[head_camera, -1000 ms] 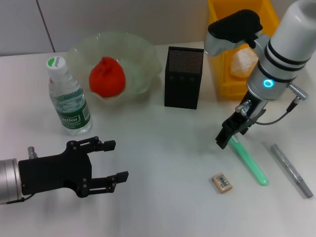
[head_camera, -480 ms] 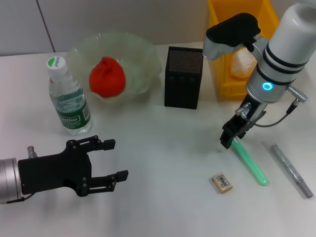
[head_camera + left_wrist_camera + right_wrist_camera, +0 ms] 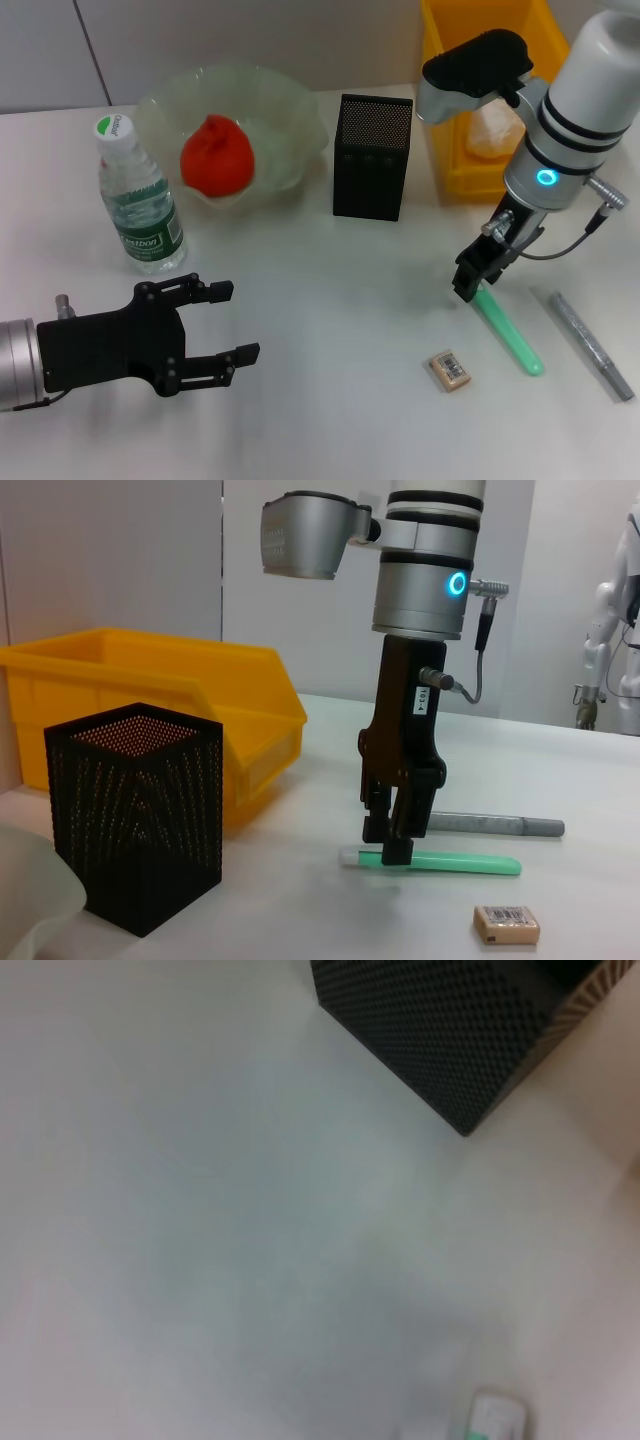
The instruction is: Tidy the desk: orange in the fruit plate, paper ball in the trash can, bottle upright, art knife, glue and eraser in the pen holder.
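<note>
The orange [image 3: 215, 155] lies in the fruit plate [image 3: 290, 100]. To its left the bottle [image 3: 140, 200] stands upright. A white paper ball [image 3: 495, 125] rests inside the yellow trash can [image 3: 450, 150]. The black mesh pen holder [image 3: 372, 158] stands between plate and can. My right gripper [image 3: 468, 290] has closed on the near end of the green glue stick [image 3: 510, 335], one finger on each side of it in the left wrist view [image 3: 388, 848]. The grey art knife [image 3: 590, 345] and the tan eraser [image 3: 449, 369] lie close by. My left gripper [image 3: 238, 323] hovers open at the front left, holding nothing.
The left wrist view shows the pen holder [image 3: 135, 820] in front of the trash can [image 3: 200, 690], with the glue stick [image 3: 460, 862], art knife [image 3: 500, 825] and eraser [image 3: 506, 924] on the white table. The right wrist view catches the pen holder's corner [image 3: 440, 1030].
My right gripper has shifted a little to the right, onto the near end of the green glue stick. The left arm and the objects have stayed put.
</note>
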